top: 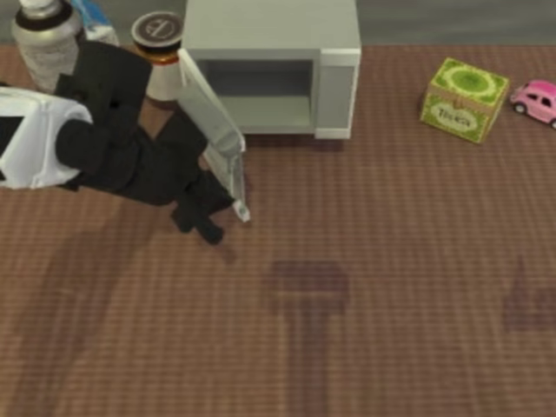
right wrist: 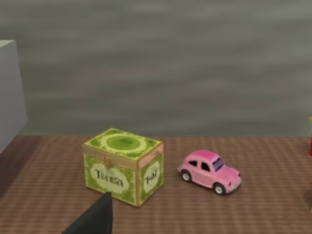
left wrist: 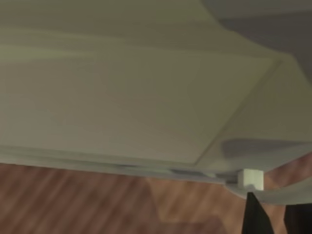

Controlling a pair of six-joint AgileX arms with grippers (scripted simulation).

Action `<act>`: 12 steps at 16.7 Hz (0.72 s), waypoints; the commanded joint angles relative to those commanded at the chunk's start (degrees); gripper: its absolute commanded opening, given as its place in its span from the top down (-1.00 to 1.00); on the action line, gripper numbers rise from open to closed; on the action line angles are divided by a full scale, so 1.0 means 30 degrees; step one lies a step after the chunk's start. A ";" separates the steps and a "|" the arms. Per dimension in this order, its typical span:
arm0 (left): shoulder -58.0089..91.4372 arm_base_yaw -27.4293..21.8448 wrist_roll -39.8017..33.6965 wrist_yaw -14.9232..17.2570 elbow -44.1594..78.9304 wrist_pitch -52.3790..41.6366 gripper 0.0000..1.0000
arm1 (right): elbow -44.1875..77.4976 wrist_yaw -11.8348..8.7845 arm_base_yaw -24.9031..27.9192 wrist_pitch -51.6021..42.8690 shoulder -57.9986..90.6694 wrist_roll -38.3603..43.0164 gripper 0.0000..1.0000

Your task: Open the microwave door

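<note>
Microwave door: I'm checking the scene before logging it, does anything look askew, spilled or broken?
Nothing stands out. The microwave door stands swung out wide from the microwave, with the left gripper at its handle end. The tea box and pink toy car sit upright.

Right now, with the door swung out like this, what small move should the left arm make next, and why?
Probably keep pulling the handle a little farther out toward the table's left. The microwave door already stands well open from the microwave, its cavity showing, and the left gripper sits at the door's free edge by the handle. A short further swing should finish the opening. The right arm is out of the top view.
</note>
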 joint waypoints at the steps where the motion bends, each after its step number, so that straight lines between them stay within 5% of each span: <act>1: -0.0020 0.0113 0.0211 0.0121 0.0057 -0.0078 1.00 | 0.0000 0.0000 0.0000 0.0000 0.0000 0.0000 -1.00; 12: -0.0005 0.0450 0.0964 0.0493 0.0147 -0.0452 1.00 | 0.0000 0.0000 0.0000 0.0000 0.0000 0.0000 -1.00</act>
